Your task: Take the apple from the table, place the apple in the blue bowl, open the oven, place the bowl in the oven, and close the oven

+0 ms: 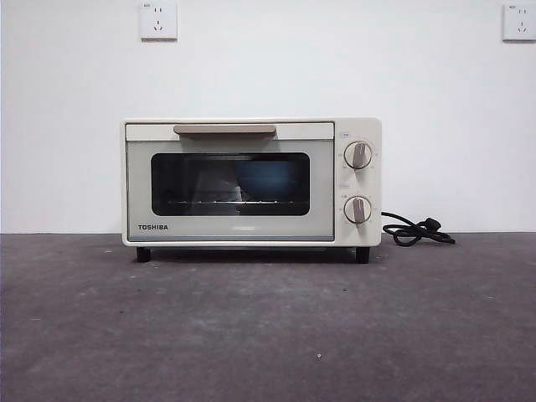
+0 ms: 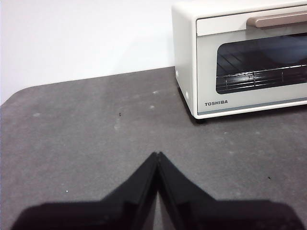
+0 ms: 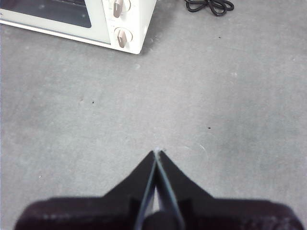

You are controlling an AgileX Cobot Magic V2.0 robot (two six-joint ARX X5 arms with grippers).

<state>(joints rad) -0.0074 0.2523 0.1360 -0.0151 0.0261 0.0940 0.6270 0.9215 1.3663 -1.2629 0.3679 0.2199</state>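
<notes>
The cream-white oven (image 1: 251, 182) stands at the back of the table (image 1: 268, 327) with its door closed. Through the dark glass a blue bowl (image 1: 270, 180) shows on the rack inside. The apple is not visible; I cannot tell whether it lies in the bowl. My left gripper (image 2: 157, 154) is shut and empty, hovering above the table short of the oven's (image 2: 240, 57) left front corner. My right gripper (image 3: 157, 152) is shut and empty too, above bare table well out from the oven's (image 3: 76, 19) knob side. Neither gripper appears in the front view.
A black power cord (image 1: 416, 230) lies coiled on the table to the right of the oven, also seen in the right wrist view (image 3: 209, 5). A white wall with two sockets stands behind. The oven has a beige bar handle (image 1: 224, 129) and two knobs.
</notes>
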